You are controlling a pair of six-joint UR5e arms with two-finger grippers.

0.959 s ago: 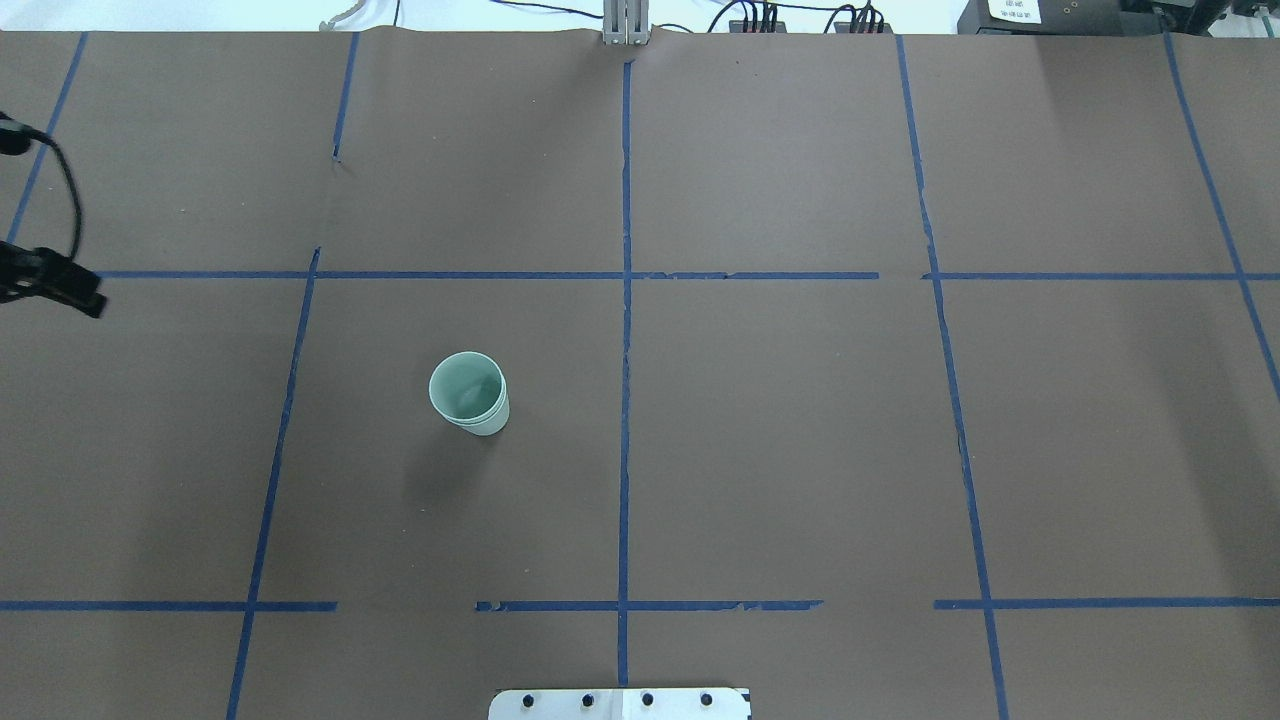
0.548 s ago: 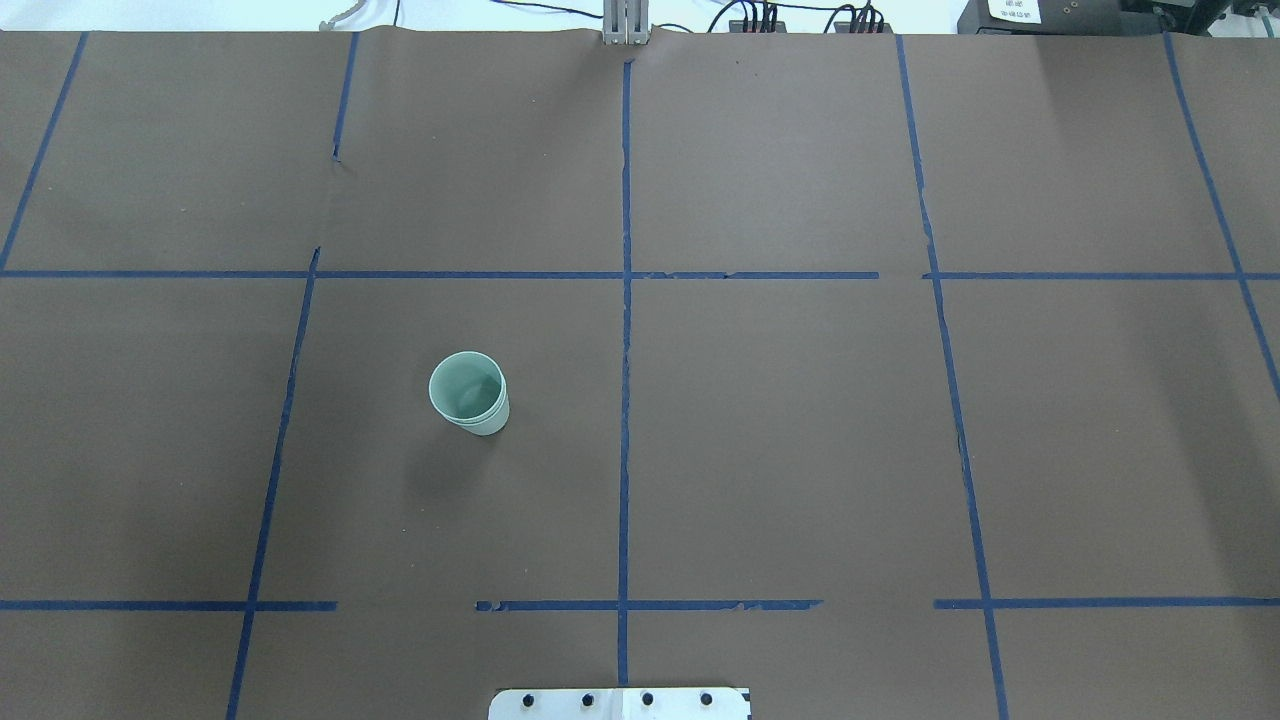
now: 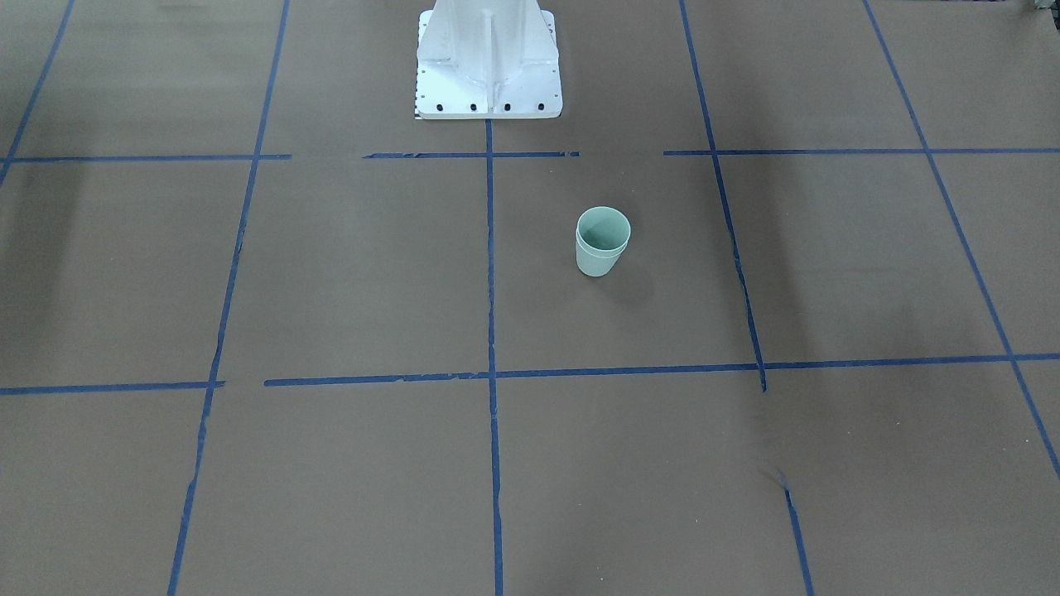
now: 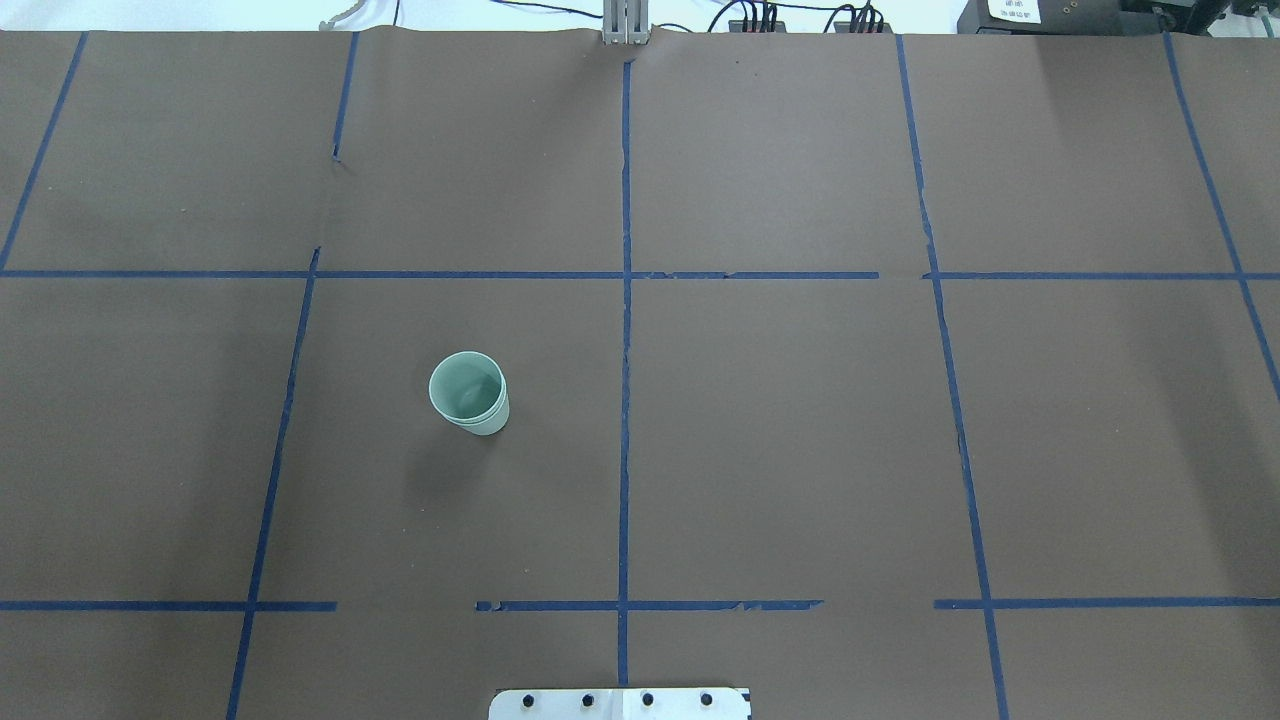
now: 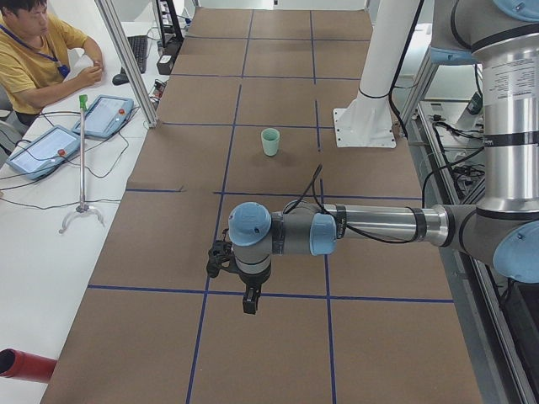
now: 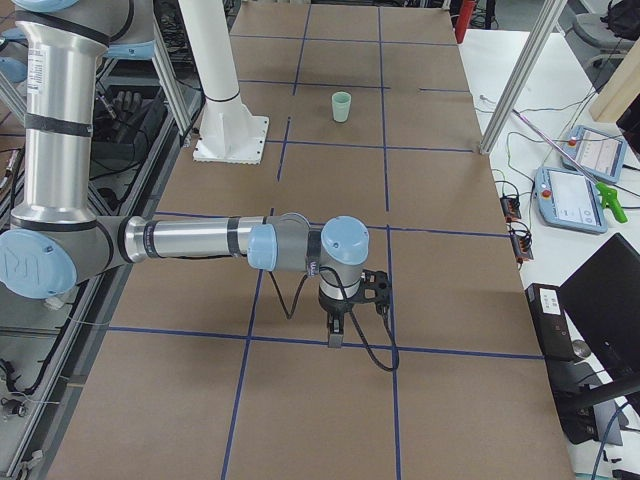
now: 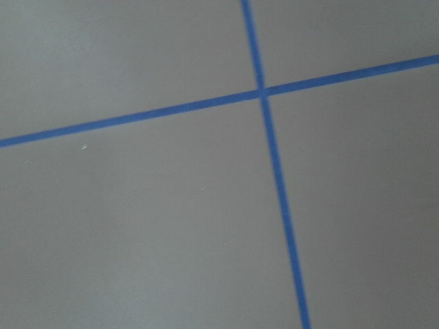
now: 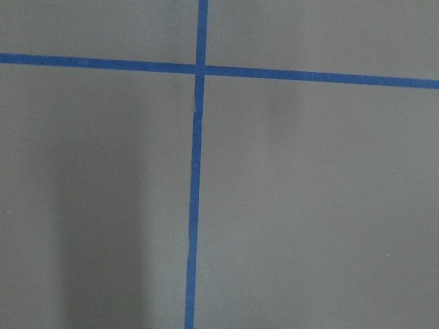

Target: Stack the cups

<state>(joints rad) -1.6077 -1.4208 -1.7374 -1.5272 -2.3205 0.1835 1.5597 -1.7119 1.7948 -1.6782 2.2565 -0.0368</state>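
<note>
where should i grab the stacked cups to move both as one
Likely the wall of the outer cup, just under its rim, jaws descending from above on opposite sides. The stacked cups stand upright, mouth up, tapering to a narrower base, so low grips may slip. Pinching only the rim of the inner cup might lift it alone.

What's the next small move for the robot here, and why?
Probably none: leave both arms parked. The cups sit nested, one inside the other, upright on the table, and the left gripper and right gripper hang far from them.
</note>
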